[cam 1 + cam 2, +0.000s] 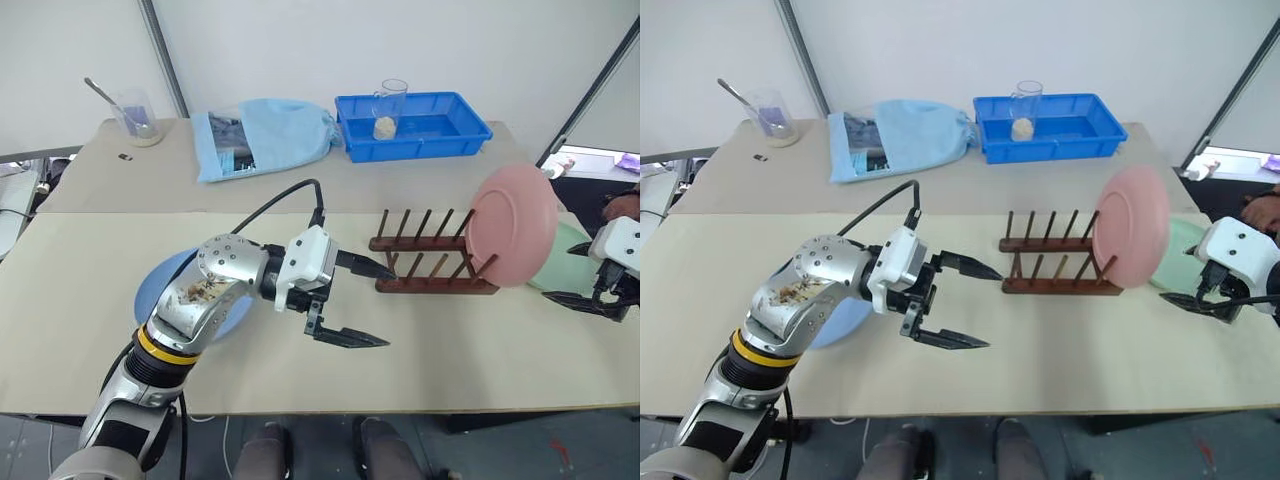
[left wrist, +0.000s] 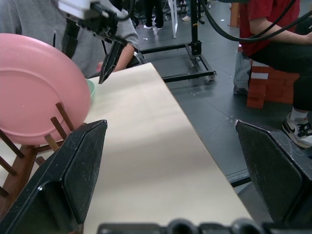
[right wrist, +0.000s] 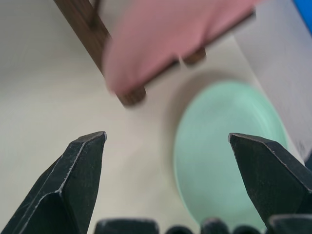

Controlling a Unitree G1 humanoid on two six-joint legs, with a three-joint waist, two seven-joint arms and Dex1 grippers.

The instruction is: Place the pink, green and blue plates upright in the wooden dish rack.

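Progress: 1 of 3 done, by the look of it. Pale pink round plastic plate standing upright at the right-hand end of the small dark brown wooden dish rack, leaning between the slanted pegs. Remaining slots to its left bare.

Left to do: 2 plates. Mint green round plastic plate lying flat on the worktop, just beyond the rack's right end, partly hidden behind the pink one. Light blue round plastic plate flat on the worktop at the left, mostly covered by the left arm.

Left pincer: fully spread, holding nothing, hovering just left of the rack, touching neither rack nor plate.

Right pincer: fully spread, empty, poised near the green plate, no contact visible.
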